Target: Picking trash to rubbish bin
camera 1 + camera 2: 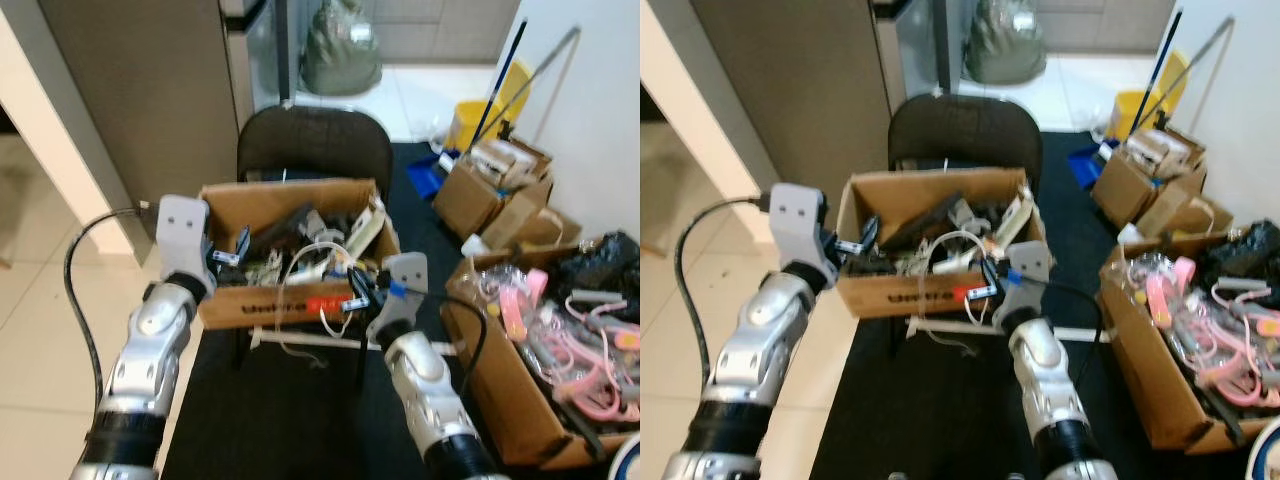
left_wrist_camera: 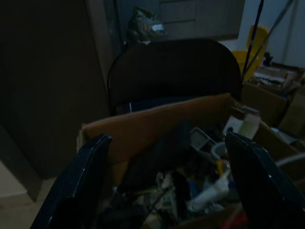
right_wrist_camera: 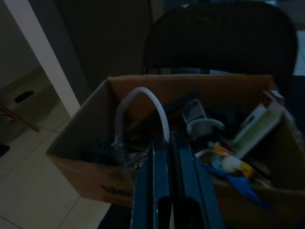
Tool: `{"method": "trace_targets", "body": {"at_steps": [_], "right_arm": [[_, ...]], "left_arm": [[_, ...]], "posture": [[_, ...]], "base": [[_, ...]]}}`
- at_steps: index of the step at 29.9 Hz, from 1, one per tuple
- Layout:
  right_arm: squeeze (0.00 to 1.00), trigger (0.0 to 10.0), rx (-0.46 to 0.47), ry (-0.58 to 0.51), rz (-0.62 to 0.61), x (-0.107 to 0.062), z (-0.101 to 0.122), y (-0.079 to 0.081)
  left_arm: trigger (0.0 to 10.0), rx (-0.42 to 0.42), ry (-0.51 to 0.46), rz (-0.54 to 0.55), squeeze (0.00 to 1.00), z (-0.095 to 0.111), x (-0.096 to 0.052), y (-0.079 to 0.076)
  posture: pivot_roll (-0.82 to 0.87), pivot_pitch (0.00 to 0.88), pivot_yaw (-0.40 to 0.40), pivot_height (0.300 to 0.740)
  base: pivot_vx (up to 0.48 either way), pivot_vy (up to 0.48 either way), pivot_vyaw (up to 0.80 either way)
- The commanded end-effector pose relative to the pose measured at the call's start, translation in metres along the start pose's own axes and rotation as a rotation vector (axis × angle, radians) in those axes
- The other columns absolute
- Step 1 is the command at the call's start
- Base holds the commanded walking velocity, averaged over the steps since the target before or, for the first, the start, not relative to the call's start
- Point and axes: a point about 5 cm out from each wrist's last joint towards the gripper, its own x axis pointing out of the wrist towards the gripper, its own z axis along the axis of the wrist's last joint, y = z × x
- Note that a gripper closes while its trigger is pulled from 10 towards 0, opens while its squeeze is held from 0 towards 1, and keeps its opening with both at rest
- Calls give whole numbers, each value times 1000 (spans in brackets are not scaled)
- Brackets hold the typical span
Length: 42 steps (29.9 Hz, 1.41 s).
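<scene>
A cardboard box (image 1: 262, 306) crammed with cables, packaging and other trash rests on a black chair (image 1: 315, 140). My left gripper (image 1: 236, 250) hovers over the box's left end, its fingers (image 2: 90, 171) spread wide open with nothing between them. At the box's front rim my right gripper (image 1: 353, 284) is shut, and a white cable (image 3: 143, 93) arches up from its fingertips and back down in front of the box. The cable looks pinched partway along between the fingers.
A larger open box (image 1: 500, 385) of pink items stands on the black mat to the right. Smaller boxes (image 1: 485, 190), a yellow mop bucket (image 1: 470, 120) and a green bag (image 1: 342, 50) lie beyond. A brown cabinet wall (image 1: 140, 90) rises at the left.
</scene>
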Motion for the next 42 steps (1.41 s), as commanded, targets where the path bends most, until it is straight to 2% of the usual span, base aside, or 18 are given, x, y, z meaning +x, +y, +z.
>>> {"method": "trace_targets", "body": {"at_steps": [1,3,7,8,10,12,13,14,18,21,24,29,31,33,37,42], "right_arm": [[0,10000,3,-9,13,2,3,2],[0,10000,3,-16,8,3,4,0],[0,10000,39,-116,1,13,32,0],[0,10000,42,-129,3,15,36,1],[0,10000,27,-201,23,22,57,5],[0,10000,9,-276,10,30,80,6],[0,10000,-11,-330,-24,36,97,2],[0,10000,-11,-330,-24,36,97,2],[0,10000,-57,-429,-96,47,133,-12],[0,10000,-62,-491,-98,54,159,-16],[0,10000,-63,-506,-93,56,165,-16],[0,10000,-82,-577,-98,71,198,-15],[0,10000,-94,-555,-101,78,200,-16],[0,10000,-117,-493,-91,84,194,-15],[0,10000,-113,-436,-73,87,182,-13],[0,10000,-79,-452,-77,86,181,-13]], "left_arm": [[10000,6,-23,12,0,13,2,7],[10000,5,-46,9,0,21,5,7],[10000,10,-127,1,0,50,16,11],[10000,11,-131,0,0,52,16,11],[10000,13,-130,-7,0,52,16,11],[10000,31,-96,-34,0,43,15,6],[10000,49,-39,-73,0,30,12,-1],[10000,49,-39,-73,0,30,12,-1],[10000,79,62,-188,0,-1,-1,-23],[10000,63,70,-193,0,-4,-2,-27],[10000,60,70,-191,0,-4,-2,-27],[10000,66,74,-182,0,-4,0,-23],[10000,76,86,-161,0,-5,0,-21],[10000,91,92,-134,0,-7,0,-18],[10000,97,100,-103,0,-9,-1,-14],[10000,75,82,-87,0,-7,-3,-9]], "posture": [[29,135,44,740],[29,135,44,740],[37,132,49,740],[37,132,49,740],[37,131,53,740],[34,130,56,740],[33,130,56,740],[33,130,56,740],[32,131,57,740],[27,131,55,740],[27,131,55,740],[27,121,56,740],[27,119,55,740],[27,119,55,740],[30,115,48,740],[30,112,52,740]], "base": [[364,0,0],[364,0,0],[366,0,0],[368,0,0],[364,0,0],[352,0,0],[270,0,0],[270,0,0],[0,0,0],[0,0,0],[0,0,0],[0,0,0],[0,0,0],[0,0,0],[0,0,0],[0,0,0]]}}
